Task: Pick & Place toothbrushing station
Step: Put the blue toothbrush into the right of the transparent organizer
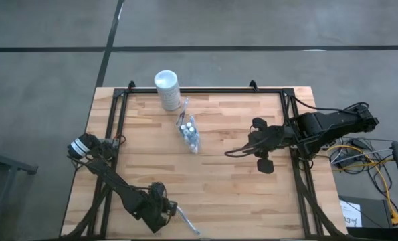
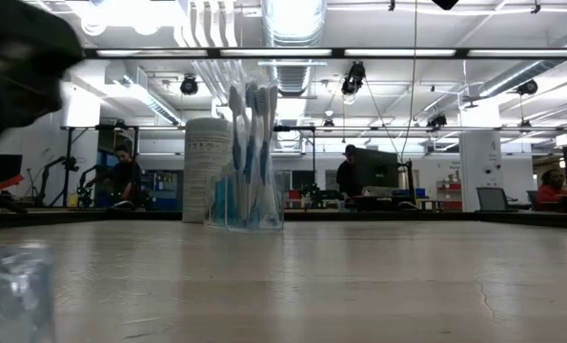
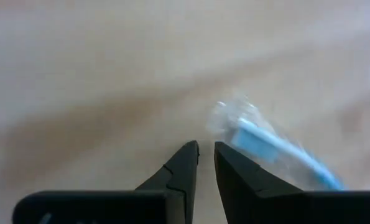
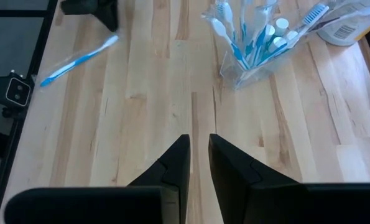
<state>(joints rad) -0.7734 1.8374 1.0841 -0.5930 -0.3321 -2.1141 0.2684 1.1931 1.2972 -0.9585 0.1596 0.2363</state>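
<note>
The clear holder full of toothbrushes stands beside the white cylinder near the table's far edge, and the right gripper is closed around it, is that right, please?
Not quite. The clear holder stands beside the white cylinder, but the right gripper is not around it: the high view shows it apart from the holder, holding nothing.

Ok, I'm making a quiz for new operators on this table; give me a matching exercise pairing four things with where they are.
Things:
1. white cylinder
2. clear holder
3. loose toothbrush
4. right gripper

Places:
A. near edge, by the left gripper
B. far edge of the table
C. right of the holder, over bare wood
D. middle, full of toothbrushes

Pairs: 1-B, 2-D, 3-A, 4-C
</note>
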